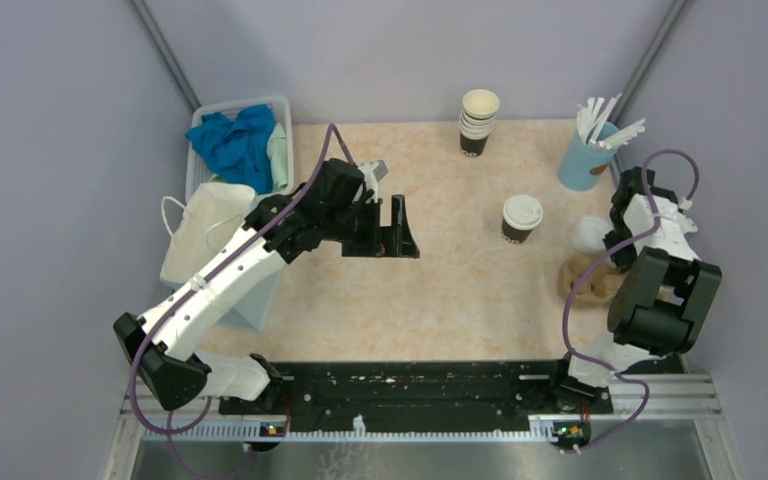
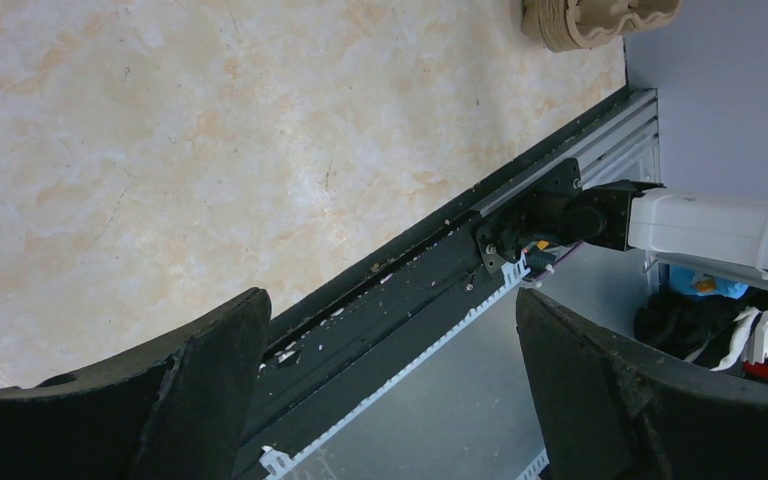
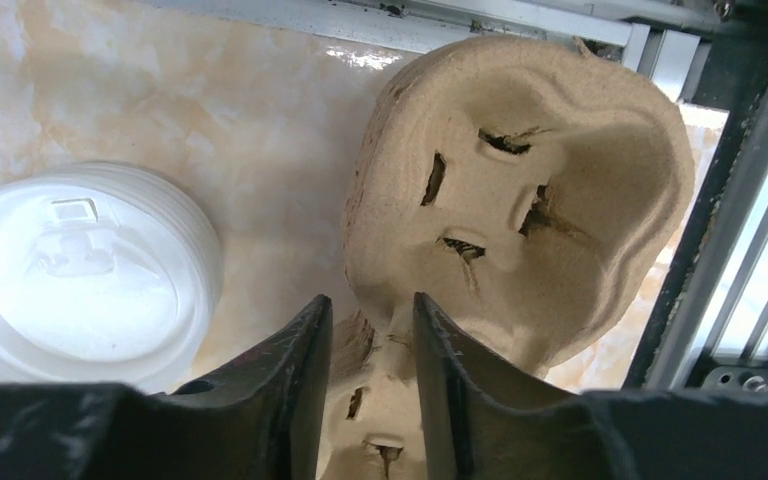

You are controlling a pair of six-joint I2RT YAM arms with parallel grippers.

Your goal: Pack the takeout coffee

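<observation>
Takeout coffee stands lidded on the worktop. Left end effector gapes wide; right end effector, narrow, straddles the pulp carrier, grip unclear.

Lit brightly and evenly from overhead, with no hard shadows anywhere. Cast only faint, soft-edged shade on the beige marbled tabletop in the top view, sharp from edge to edge. Went soft and out of focus on the near black fingers of the left gripper and on the fingers of the right gripper. Flared into a white glare patch on the tabletop beside the silver metal rail. Nearly washed out the round white plastic lid, leaving faint relief. Fell to dark shade inside the slits of the moulded brown pulp cup carrier.
</observation>
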